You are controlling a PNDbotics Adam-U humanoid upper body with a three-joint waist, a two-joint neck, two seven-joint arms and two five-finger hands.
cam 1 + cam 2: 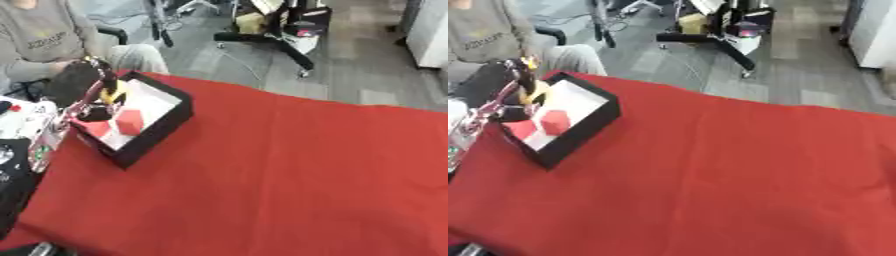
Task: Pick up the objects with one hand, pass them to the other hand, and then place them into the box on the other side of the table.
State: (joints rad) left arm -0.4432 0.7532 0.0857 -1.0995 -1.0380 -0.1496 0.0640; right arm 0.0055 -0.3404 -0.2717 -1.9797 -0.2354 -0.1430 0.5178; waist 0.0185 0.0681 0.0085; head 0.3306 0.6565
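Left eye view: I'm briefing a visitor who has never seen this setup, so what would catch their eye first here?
First the red tablecloth filling most of the picture. Next the black box with a white inside at the table's left end, holding red blocks. The robot's left hand reaches over that box from the left edge; it holds something yellow.

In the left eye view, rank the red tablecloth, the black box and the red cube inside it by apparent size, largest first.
1. Red tablecloth
2. Black box
3. Red cube
All three differ plainly in size.
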